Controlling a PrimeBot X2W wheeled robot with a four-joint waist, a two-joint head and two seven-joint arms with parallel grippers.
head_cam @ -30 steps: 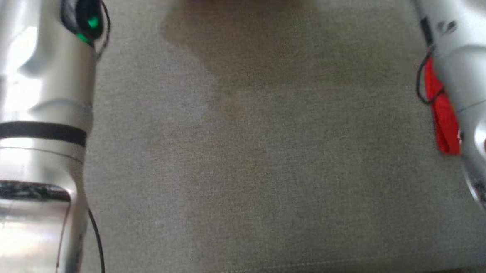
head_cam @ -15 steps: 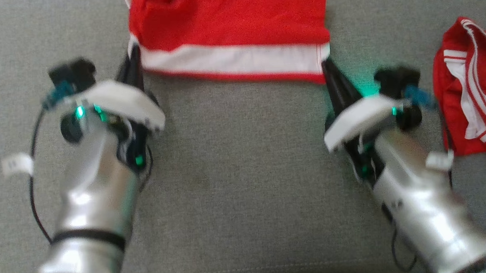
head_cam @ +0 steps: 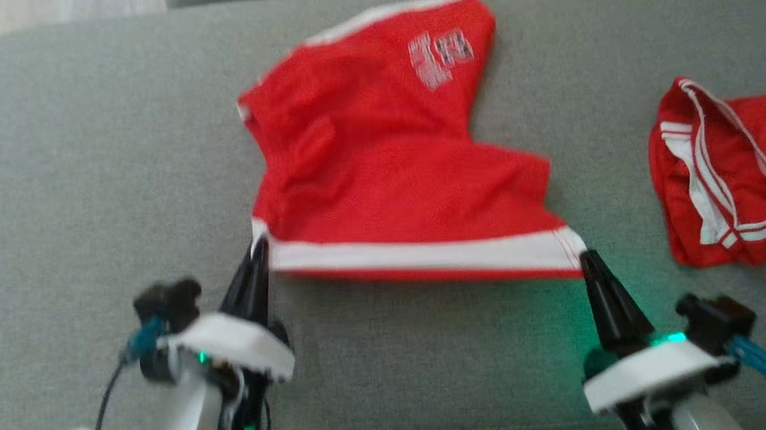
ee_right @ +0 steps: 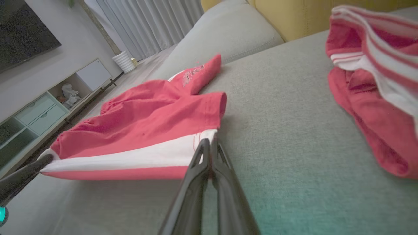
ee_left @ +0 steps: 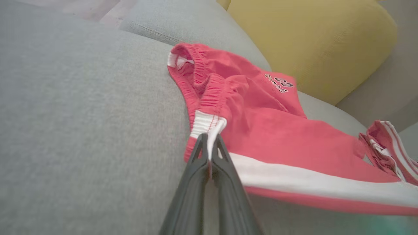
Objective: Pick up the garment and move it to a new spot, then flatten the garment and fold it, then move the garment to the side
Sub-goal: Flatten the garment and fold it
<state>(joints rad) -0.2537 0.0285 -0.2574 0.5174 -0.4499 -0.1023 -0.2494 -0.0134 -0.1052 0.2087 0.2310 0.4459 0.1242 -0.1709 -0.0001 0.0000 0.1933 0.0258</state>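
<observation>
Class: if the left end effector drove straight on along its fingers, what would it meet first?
The left end effector is shut on a corner of the red shorts, so it would press straight into that fabric, probably the gathered waistband just behind; depth is unclear.

The left gripper (head_cam: 258, 248), pointing in from 7 o'clock, and the right gripper (head_cam: 585, 257), pointing in from 5 o'clock, are each pinching one hem corner of the red garment (head_cam: 387, 169), its white band stretching straight between them. The rest is lying rumpled on the grey cushion (head_cam: 91, 158) toward 12 o'clock. A second red-and-white garment (head_cam: 728, 177) is sitting bunched at 3 o'clock, apart.
</observation>
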